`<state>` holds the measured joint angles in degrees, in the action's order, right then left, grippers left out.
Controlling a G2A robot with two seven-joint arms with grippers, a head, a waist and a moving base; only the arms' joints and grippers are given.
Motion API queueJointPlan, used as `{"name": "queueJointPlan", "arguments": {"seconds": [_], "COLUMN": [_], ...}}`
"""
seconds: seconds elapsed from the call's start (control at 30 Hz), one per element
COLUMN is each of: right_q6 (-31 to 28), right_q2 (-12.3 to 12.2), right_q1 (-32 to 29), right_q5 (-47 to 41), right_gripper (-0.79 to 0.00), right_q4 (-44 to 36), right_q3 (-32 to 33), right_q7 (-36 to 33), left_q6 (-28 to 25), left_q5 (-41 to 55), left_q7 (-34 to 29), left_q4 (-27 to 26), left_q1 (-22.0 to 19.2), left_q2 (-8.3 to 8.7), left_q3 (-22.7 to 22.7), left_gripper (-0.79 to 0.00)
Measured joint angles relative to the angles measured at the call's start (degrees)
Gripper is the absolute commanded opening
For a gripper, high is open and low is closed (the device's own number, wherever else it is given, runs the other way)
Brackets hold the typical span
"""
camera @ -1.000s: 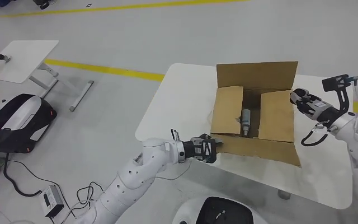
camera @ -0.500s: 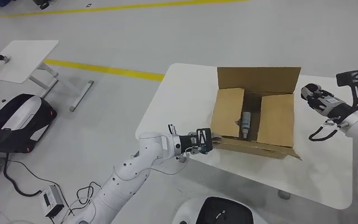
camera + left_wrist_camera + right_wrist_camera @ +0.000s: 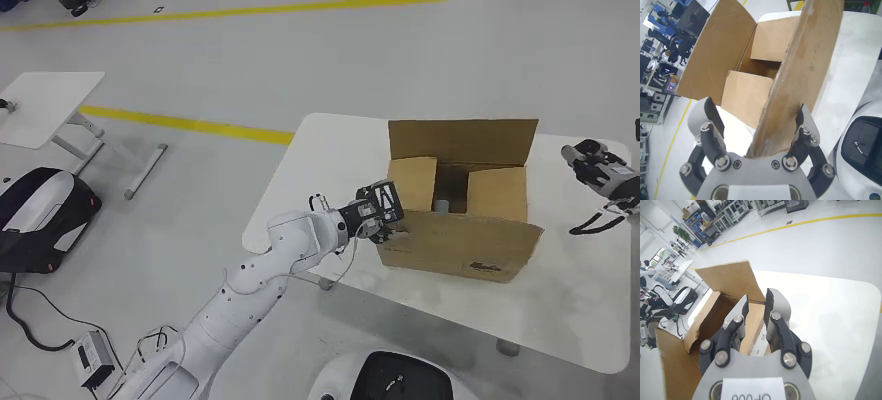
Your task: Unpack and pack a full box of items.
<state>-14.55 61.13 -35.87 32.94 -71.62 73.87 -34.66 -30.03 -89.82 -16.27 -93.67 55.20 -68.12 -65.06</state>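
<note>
Top view: a brown cardboard box (image 3: 470,245) stands right of the frame's centre on a white round-cornered table (image 3: 330,170). Its far flap is upright, its near long flap is raised with the outer face toward the camera, and the two short flaps lean inward over the opening (a small grey item (image 3: 440,206) peeps between them, too small to name). The left gripper (image 3: 388,208) is at the box's near left corner, just right of centre; the right gripper (image 3: 588,158) hovers at the right edge of the frame, apart from the box. Left wrist view: this gripper's fingers (image 3: 712,113) are spread wide, and the near flap runs edge-on between them. One pad lies against the flap's outer face and the other stands clear of it, so nothing is clamped. Right wrist view: that gripper's two pads leave only a narrow gap with nothing in it, and the box lies just beyond them, its inside partly in sight.
</note>
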Motion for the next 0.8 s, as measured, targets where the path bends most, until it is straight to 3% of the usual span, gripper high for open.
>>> {"name": "queueJointPlan", "arguments": {"seconds": [0.23,0.4,0.8], "right_q6": [4.19,6.03,0.25], "right_q2": [1.09,2.68,8.59], "right_q1": [5.47,11.23,24.86], "right_q5": [-1.19,-3.78,-10.86], "right_gripper": [-0.785,-0.785,-0.785], "right_q4": [3.82,10.02,29.82], "right_q3": [-2.45,-5.89,-17.06], "right_q7": [1.11,2.1,-0.03], "left_q6": [6.62,8.5,4.38], "left_q5": [3.5,4.15,5.26], "left_q7": [-9.08,-12.67,-13.35], "left_q4": [4.3,6.01,5.97], "left_q1": [-4.46,-6.0,-4.48], "left_q2": [-1.46,-2.02,-1.8], "left_q3": [2.53,3.61,2.97], "left_gripper": [0.0,0.0,0.0]}}
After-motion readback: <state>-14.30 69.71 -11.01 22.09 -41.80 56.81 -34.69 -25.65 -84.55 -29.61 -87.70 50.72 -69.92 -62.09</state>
